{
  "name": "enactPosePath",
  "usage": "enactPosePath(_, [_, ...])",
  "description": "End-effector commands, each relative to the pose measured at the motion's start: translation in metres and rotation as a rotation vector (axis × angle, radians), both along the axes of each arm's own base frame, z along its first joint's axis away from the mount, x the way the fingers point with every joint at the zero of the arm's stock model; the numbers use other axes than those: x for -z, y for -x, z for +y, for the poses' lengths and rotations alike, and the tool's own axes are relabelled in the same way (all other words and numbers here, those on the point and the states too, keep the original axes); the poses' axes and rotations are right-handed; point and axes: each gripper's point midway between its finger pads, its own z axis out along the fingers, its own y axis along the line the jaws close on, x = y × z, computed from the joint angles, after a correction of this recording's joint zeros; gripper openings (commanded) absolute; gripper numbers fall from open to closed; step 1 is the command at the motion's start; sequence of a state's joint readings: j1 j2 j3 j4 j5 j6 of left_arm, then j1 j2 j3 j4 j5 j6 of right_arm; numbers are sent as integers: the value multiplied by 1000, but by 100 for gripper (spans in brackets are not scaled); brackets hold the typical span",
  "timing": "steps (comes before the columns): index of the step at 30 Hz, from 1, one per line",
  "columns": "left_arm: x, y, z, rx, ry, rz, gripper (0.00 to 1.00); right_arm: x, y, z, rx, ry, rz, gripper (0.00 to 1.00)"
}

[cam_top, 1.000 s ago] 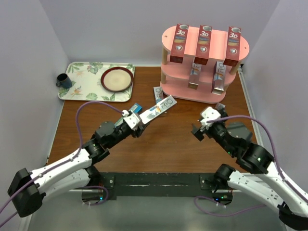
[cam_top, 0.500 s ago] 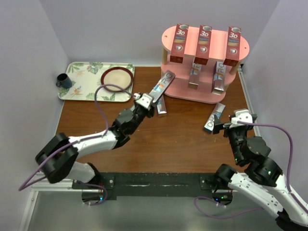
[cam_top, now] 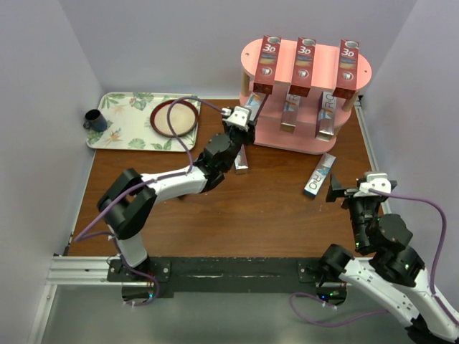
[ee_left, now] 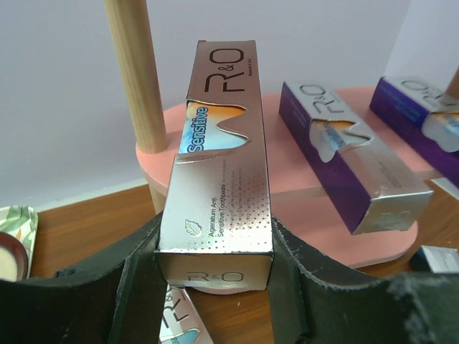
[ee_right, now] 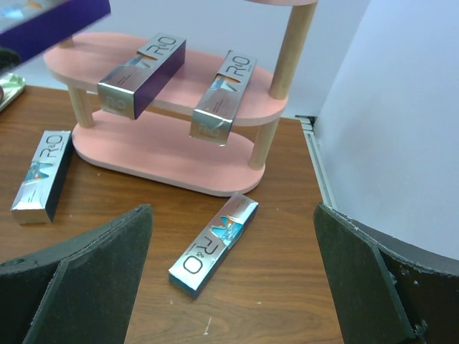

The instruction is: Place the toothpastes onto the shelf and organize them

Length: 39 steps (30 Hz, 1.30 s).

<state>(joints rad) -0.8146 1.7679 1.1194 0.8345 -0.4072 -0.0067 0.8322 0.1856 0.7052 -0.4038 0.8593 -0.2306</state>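
Left wrist view has the left gripper point(cam_top: 244, 118) clamped on the near end of a silver carton point(ee_left: 222, 179), one pad on each long side. The carton's length therefore points away from the wrist and can be fed endwise onto the shelf point(cam_top: 366, 72). Its far end is up at the middle tier, in the gap between the post point(ee_left: 136, 79) and the nearer of two purple cartons point(ee_left: 344, 165) lying there. Whether its underside touches the board I cannot tell.

That gap looks like the intended slot. The purple cartons lie parallel with their front ends overhanging the rim, so a third alongside would fill the row, matching the three red cartons point(cam_top: 304, 66) lined up on the top tier. Holding the tail end should keep the fingers away from the post and the neighbouring carton as it slides in. The post sits close on the left, so clipping it is the likely hazard.

The right gripper point(cam_top: 353, 190) hangs near the table's right side with jaws spread wide, holding nothing. A loose carton point(ee_right: 214, 247) lies flat just in front of the bottom tier, probably its next pick. A second loose carton point(cam_top: 240, 159) lies on the table beneath the left arm, also not yet shelved.
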Motion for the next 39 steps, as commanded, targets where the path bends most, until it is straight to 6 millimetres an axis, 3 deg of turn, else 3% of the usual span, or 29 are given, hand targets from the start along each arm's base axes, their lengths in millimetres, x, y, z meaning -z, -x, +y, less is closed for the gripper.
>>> enactPosePath(1, [-26,-18,0,-88,114,-29,2,0,3,-9,34,-25,-15,99])
enactPosePath(11, [-14,-51,-12,-195,113,4,3,6,3,-4,10,-8,-7,99])
enactPosePath(16, [-16,-59,-18,-211,111,-2,3,8,3,-4,10,-9,-6,99])
enactPosePath(20, [-5,-64,-23,-207,92,11,5,8,3,-5,8,-6,-8,99])
enactPosePath(35, [16,-71,-33,-199,35,51,27,10,3,-2,-4,6,1,99])
enactPosePath(39, [17,-70,-32,-203,30,59,40,10,3,-2,-5,6,2,99])
